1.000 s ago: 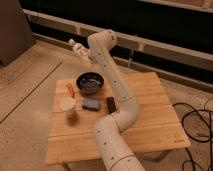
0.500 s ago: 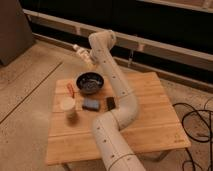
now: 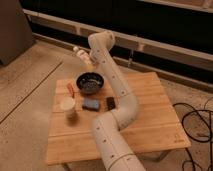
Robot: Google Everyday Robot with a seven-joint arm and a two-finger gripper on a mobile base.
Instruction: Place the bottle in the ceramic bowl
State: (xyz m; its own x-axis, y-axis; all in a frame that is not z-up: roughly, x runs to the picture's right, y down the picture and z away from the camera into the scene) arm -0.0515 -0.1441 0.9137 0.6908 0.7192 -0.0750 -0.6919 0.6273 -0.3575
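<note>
Pincer shut and empty aloft, beyond bench [image 3: 150,110] edge. Nxt: grip bottle, bring over bowl [image 3: 90,92], lower, release.

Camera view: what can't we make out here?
All in the camera view:
Empty gripper up beyond the bowl: with one view, I cannot tell whether it is over the bowl or behind it.
Table middle: hidden by the arm.
Dark block and red thing near the bowl: too small to identify.
Robot base: cut off by the bottom edge.
</note>
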